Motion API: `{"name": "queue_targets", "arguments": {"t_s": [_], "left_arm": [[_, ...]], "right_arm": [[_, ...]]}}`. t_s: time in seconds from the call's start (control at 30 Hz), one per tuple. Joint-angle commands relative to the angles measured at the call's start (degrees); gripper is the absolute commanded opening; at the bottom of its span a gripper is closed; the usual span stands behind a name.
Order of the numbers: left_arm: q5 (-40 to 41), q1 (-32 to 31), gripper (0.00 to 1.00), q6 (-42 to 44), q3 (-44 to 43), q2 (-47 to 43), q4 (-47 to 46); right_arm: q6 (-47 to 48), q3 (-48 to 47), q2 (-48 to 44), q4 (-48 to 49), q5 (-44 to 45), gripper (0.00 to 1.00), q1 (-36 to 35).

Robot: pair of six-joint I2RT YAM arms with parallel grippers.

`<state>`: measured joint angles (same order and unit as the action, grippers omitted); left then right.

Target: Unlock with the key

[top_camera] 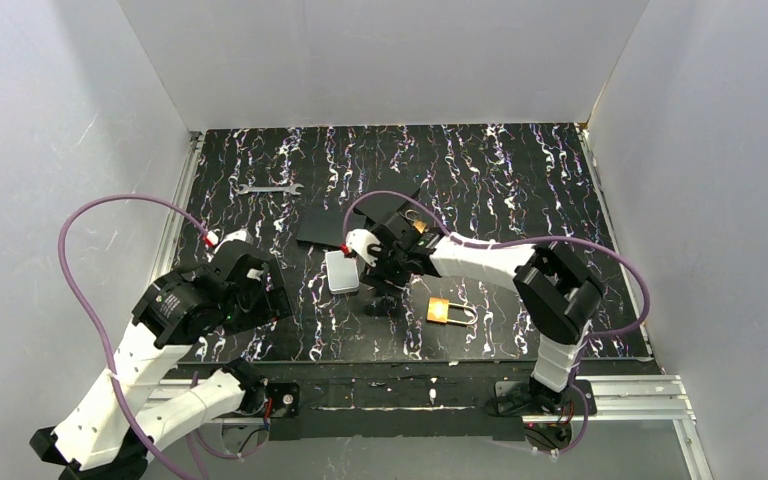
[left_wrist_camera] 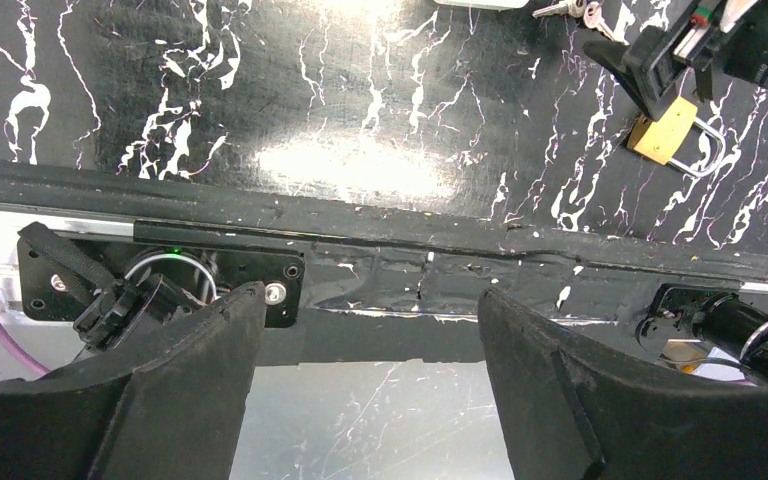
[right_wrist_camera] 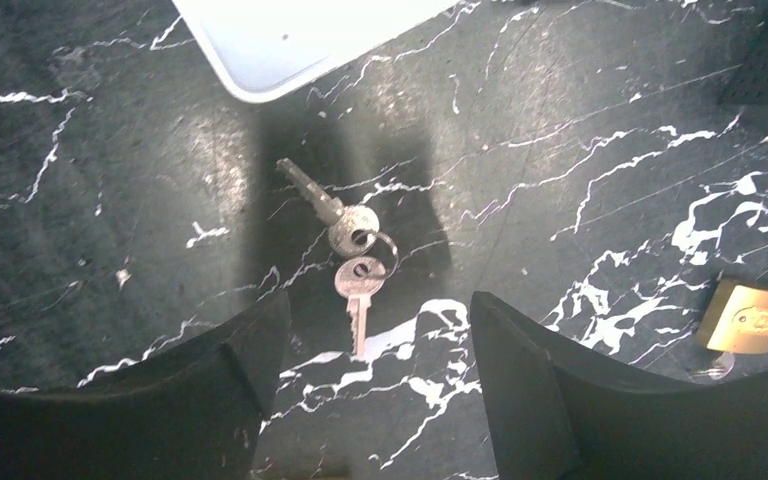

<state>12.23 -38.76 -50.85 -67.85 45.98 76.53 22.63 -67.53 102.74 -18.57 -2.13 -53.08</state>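
On the worktop (top_camera: pixel 520 170), keys (right_wrist_camera: pixel 348 255) lie between the right fingers (right_wrist_camera: pixel 560 400), which are wide w/ nothing held. Padlock (right_wrist_camera: pixel 750 315) is near. Left fingers (left_wrist_camera: pixel 180 400) are wide, empty. Descend straight, centre on the key bow, pinch gently.

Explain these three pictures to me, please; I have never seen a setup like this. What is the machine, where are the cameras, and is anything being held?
Two robot arms stand at the near edge of a black marbled table. The wide picture looks down from above and behind them. The other two pictures come from cameras on the wrists, so each shows its own two dark fingers at the bottom. On the table lie a brass padlock, two keys on a ring, a pale flat box and a wrench. The right gripper hovers open over the keys. The left gripper is open too, at the table's near edge. Nothing is held.
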Motion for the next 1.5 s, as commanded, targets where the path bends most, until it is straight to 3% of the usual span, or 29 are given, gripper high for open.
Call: {"name": "queue_targets", "arguments": {"t_s": [0.0,0.23,0.47,0.93,1.1,1.47], "left_arm": [[1.01,0.18,0.76,-1.40,0.73,0.76,1.27],[0.30,0.19,0.76,-0.86,0.58,0.60,1.35],[1.22,0.19,0.76,-1.67,1.37,-0.94,1.65],[1.13,0.19,0.74,-1.15,1.20,-0.27,0.35],[1.13,0.23,0.73,-0.47,0.63,0.49,-0.48],[-0.83,0.25,0.72,-0.02,-0.50,1.63,-4.41]], "right_arm": [[1.12,-3.21,2.39,3.74,1.75,0.72,-1.09],[0.53,-5.82,6.95,2.94,7.78,0.62,-2.38],[-0.07,-2.62,6.42,3.09,7.33,0.57,-2.37],[-7.47,-3.56,5.58,-1.63,3.45,0.06,-3.23],[-9.71,-2.82,2.84,-1.19,3.39,0.01,-3.50],[-13.38,0.56,-6.22,0.63,3.03,0.01,-3.52]]}}
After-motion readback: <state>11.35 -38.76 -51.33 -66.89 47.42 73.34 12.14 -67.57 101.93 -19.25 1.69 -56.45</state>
